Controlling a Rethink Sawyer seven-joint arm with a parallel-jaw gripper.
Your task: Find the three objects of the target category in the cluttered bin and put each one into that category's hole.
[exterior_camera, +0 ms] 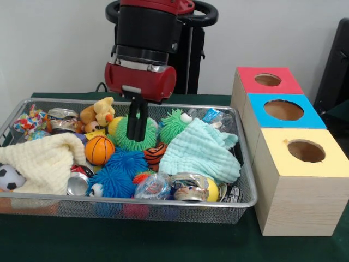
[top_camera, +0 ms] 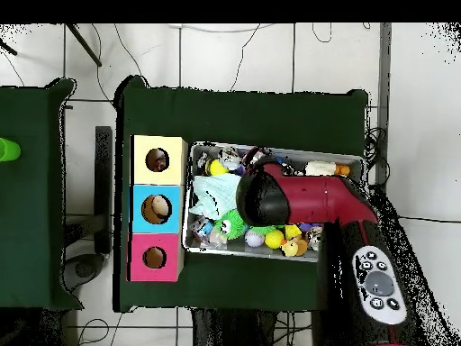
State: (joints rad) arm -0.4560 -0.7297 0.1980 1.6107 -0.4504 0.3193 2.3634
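Note:
The wire mesh bin (exterior_camera: pixel 136 203) is full of toys, cloths and cans; it also shows in the overhead view (top_camera: pixel 288 150). My gripper (exterior_camera: pixel 137 137) points down at a tilt in the bin's middle, its fingers close together against a green spiky ball (exterior_camera: pixel 121 141); I cannot tell whether it pinches it. An orange basketball (exterior_camera: pixel 99 150), a soccer ball (exterior_camera: pixel 10 177) and a tiger-striped ball (exterior_camera: pixel 155 153) lie nearby. The yellow-topped box (exterior_camera: pixel 322 166) with its round hole (exterior_camera: pixel 306 151) stands right of the bin. In the overhead view the arm (top_camera: pixel 306 200) hides the gripper.
Blue-topped (exterior_camera: pixel 311 117) and red-topped (exterior_camera: pixel 248 76) boxes stand behind the yellow one. A mint cloth (exterior_camera: pixel 202 153), a cream cloth (exterior_camera: pixel 46 161), blue spiky balls (exterior_camera: pixel 122 170), a second green fuzzy toy (exterior_camera: pixel 173 125), a plush duck (exterior_camera: pixel 102 112) and crushed cans (exterior_camera: pixel 188 185) crowd the bin.

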